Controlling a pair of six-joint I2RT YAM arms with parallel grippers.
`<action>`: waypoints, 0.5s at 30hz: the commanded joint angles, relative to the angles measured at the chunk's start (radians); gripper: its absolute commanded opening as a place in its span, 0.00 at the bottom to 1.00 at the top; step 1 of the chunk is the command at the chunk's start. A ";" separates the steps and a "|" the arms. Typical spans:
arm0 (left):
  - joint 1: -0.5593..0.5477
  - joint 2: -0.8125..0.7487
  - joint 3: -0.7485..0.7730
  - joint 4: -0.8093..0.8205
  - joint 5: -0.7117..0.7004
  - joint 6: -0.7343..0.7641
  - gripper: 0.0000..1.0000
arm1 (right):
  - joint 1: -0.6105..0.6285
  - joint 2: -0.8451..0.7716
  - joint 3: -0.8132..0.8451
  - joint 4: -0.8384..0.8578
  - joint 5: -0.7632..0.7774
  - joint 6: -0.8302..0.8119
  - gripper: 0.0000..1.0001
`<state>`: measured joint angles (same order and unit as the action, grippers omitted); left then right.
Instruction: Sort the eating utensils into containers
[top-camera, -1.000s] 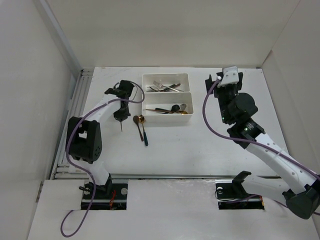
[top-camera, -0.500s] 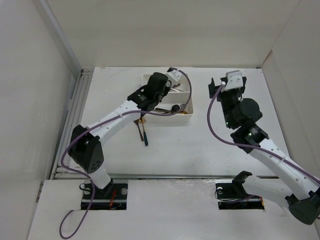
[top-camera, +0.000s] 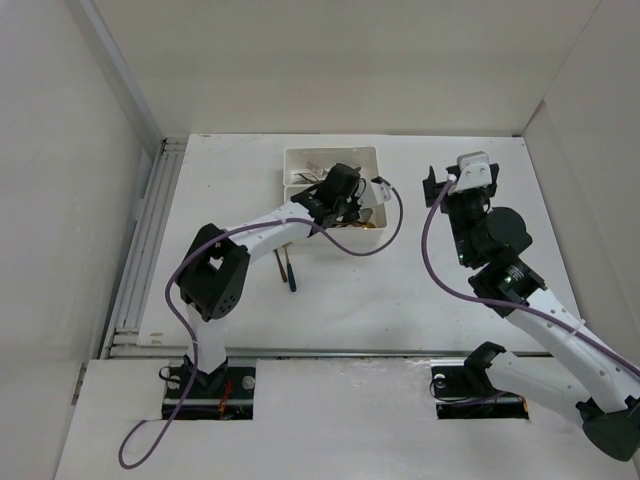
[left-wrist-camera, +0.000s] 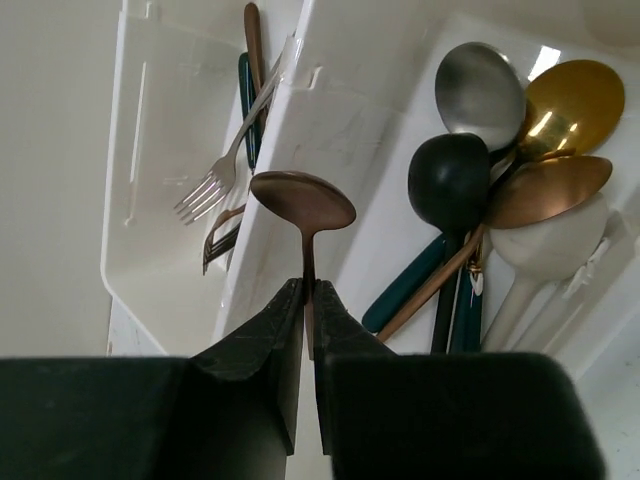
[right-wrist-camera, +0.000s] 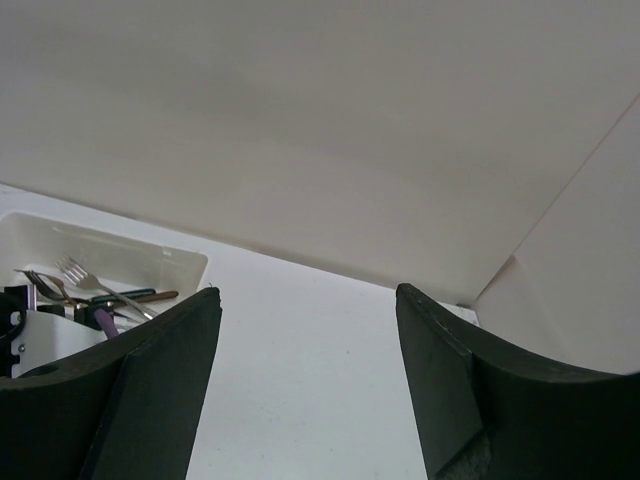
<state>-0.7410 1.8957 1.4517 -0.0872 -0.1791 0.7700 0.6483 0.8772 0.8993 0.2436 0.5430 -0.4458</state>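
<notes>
Now, most of the sorting looks done: the fork tray (left-wrist-camera: 130, 150) holds a silver fork (left-wrist-camera: 213, 183) and a few darker pieces, and the spoon tray (left-wrist-camera: 390, 110) right beside it is well stocked, with a silver spoon (left-wrist-camera: 480, 85), a gold spoon (left-wrist-camera: 570, 95), a black spoon (left-wrist-camera: 450, 180) and a bronze one (left-wrist-camera: 545, 190) piled bowl to bowl, green handles running underneath. What's left, as far as the overhead view shows, is a small cluster on the tabletop (top-camera: 400, 290) just in front of the trays, the loose utensils (top-camera: 289, 270): it looks like two, one dark-handled, though the arm hides part of them. And there's one in the air. The left hand (left-wrist-camera: 308, 292) is pinched tight on the thin handle of a copper spoon (left-wrist-camera: 303, 200), bowl pointing away from the hand, hanging right over the wall the two trays share and touching neither tray that I can see. My read is it wants to shift toward the spoon side before letting go. The right hand (right-wrist-camera: 308, 295) is raised well off to the side, spread wide, with nothing between its fingers and nothing in contact.
</notes>
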 joint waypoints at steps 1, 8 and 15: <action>-0.011 -0.046 0.019 0.044 0.061 0.049 0.04 | -0.003 -0.011 0.000 -0.003 0.005 -0.007 0.76; -0.052 -0.087 0.015 0.035 -0.005 -0.052 0.47 | -0.003 0.017 0.022 -0.061 -0.061 -0.007 0.82; -0.052 -0.130 0.059 -0.042 -0.089 -0.220 0.51 | -0.003 0.046 0.053 -0.075 -0.106 0.013 0.83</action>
<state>-0.7971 1.8603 1.4555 -0.1028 -0.2100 0.6739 0.6483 0.9234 0.9024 0.1619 0.4686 -0.4477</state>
